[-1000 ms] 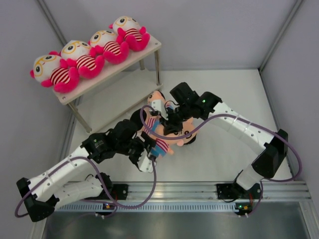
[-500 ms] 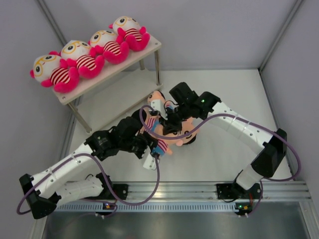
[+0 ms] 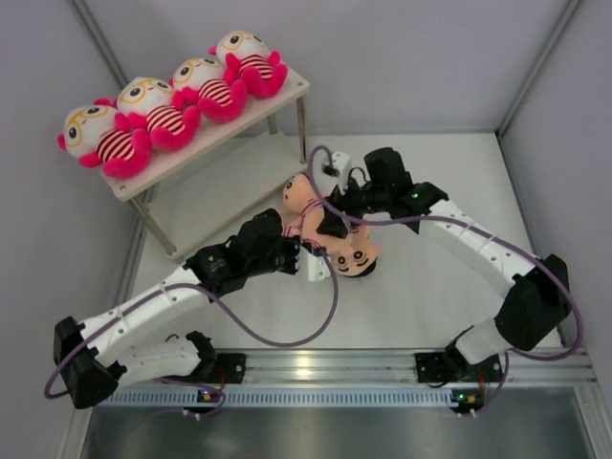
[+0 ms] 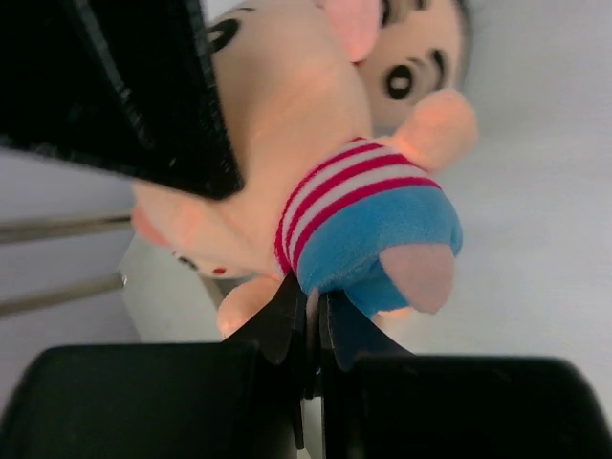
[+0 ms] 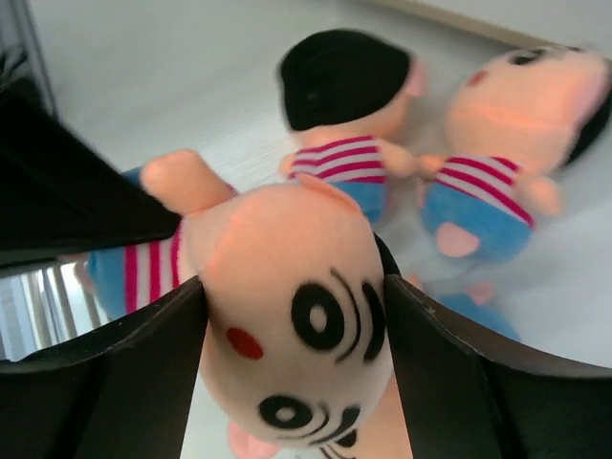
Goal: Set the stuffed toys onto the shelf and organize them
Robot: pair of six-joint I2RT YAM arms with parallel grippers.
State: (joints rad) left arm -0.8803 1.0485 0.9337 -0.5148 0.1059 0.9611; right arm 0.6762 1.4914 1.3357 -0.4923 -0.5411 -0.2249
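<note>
Counter (image 3: 430,306), white and walled in grey on three sides, carries the whole scene. At its far left corner stands the two-tier shelf of cream-white boards on thin metal legs (image 3: 293,86). Two white-and-black robot arms reach in from the near edge, the left arm (image 3: 143,306) and the right arm (image 3: 469,239), and they meet near the counter's middle, just off the shelf's inner end. Four white-headed, pink-limbed plush dolls with yellow glasses and red-and-white stripes (image 3: 158,120) lie in a row along the shelf's top board, each touching the next. Between the two arms is a peach-faced, black-haired plush doll in a striped shirt and blue pants (image 4: 363,210). The right jaws stand apart, released, one on each side of its head. The left jaws are clenched together on the lower edge of its blue pants. It is held up off the counter. Just beyond its head lie a second peach-faced doll (image 5: 344,81), showing the back of its black hair, and a third peach-faced doll (image 5: 516,115) beside that one.
</note>
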